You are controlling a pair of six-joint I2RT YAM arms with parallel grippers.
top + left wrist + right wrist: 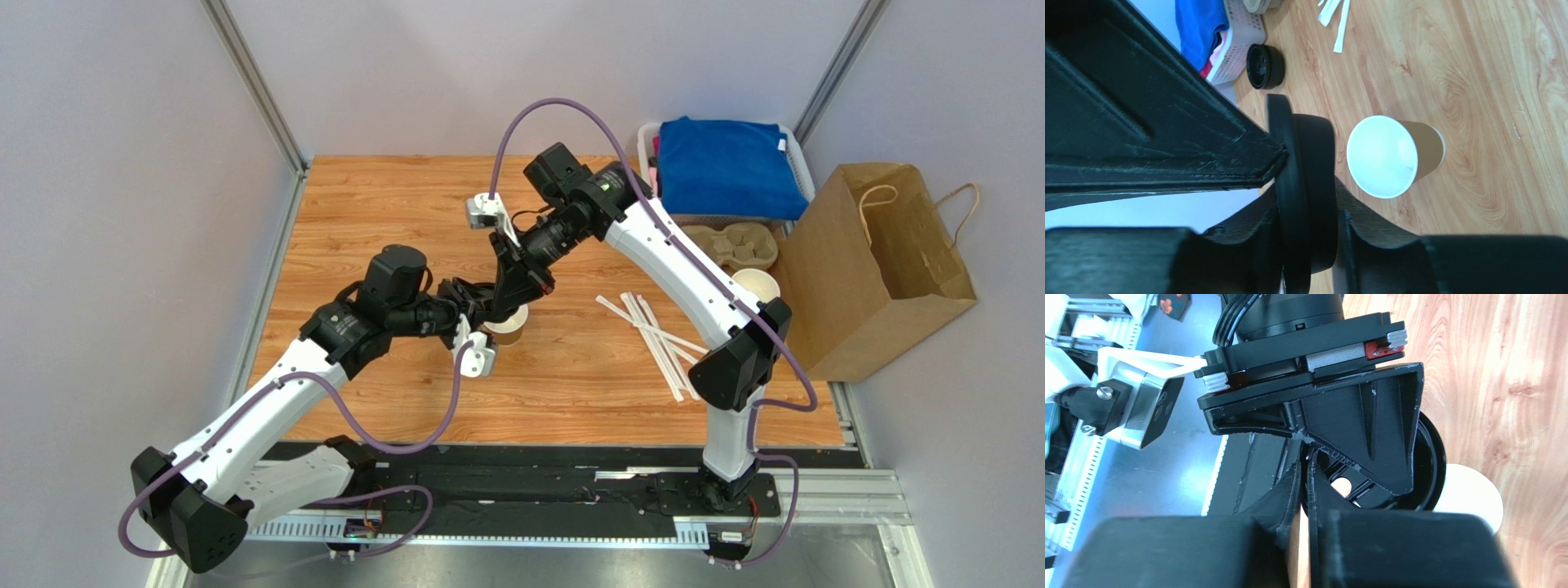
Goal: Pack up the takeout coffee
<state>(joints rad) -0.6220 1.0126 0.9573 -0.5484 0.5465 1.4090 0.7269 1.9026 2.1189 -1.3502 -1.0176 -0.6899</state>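
We judge little done: the paper cup (pixel 512 325) stands uncapped on the desk (pixel 368 221), right hand (pixel 507 284) closed on the black lid (pixel 1306 196) beside it, left hand (pixel 481 316) grip unclear, paper bag (pixel 865 276) at its three o'clock.

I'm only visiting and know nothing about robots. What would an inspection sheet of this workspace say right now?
Surface: wooden table, nothing spilled that I can see.
Job's things: paper cup upright, open, mid-table; black lid held close by, not on the cup.
Clutter: second black lid beside the white basket of blue cloth; white straws; cardboard cup carrier; white-rimmed cup; brown paper bag right of the table.
Grippers: left gripper fingers around the held lid; right gripper fingers pinched on its rim.
Cables: purple cables loop along both arms, clear of the cup.
Surroundings: grey walls.
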